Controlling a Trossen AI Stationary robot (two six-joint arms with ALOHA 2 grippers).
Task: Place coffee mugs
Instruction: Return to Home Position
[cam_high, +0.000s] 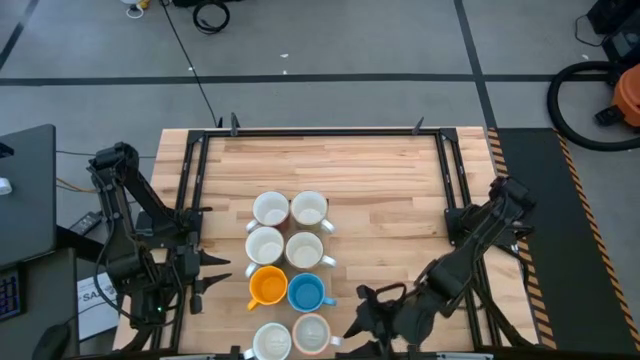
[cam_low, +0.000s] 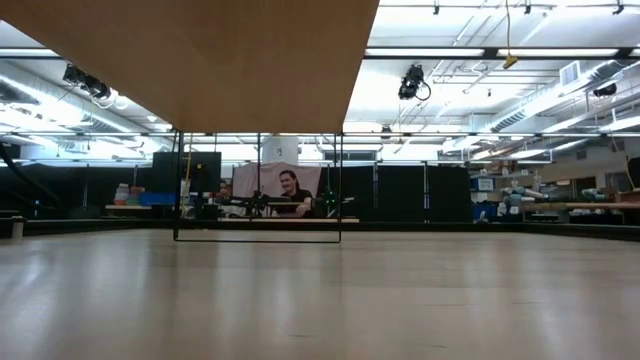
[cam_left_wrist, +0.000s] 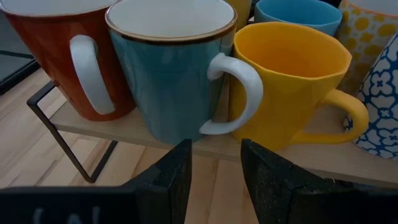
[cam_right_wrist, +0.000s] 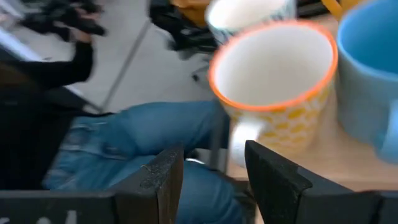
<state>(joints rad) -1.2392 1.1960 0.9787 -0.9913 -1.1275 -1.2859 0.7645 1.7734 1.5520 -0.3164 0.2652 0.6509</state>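
The left gripper (cam_left_wrist: 216, 152) holds its two dark fingers a narrow gap apart with nothing between them, just short of the edge of the wooden shelf (cam_left_wrist: 124, 127). Straight ahead of it on the shelf stands a teal mug (cam_left_wrist: 168, 68) with a white handle. A rust-red mug (cam_left_wrist: 56, 56) is just beside it at its 9 o'clock and a plain yellow mug (cam_left_wrist: 292, 81) at its 3 o'clock. The handle may touch the yellow one, but the angle does not settle it. Behind these are a bright blue mug (cam_left_wrist: 298, 15) and a yellow patterned mug (cam_left_wrist: 367, 31), with a blue-and-white patterned mug (cam_left_wrist: 382, 93) at the end.

The right gripper (cam_right_wrist: 211, 158) is likewise parted and empty. The yellow patterned mug stands in front of it with the bright blue mug beside it, and a white mug (cam_right_wrist: 249, 12) is farther back. Past the shelf is a person in jeans (cam_right_wrist: 143, 137).

From above, the coffee mugs (cam_high: 305, 249) stand in two columns of four, toward 6 o'clock from the centre of the table (cam_high: 380, 170). The left gripper lies at the block's 9 o'clock and the right gripper at its 4 o'clock, both apart from the mugs.

Across the room sits a seated person (cam_low: 290, 195).
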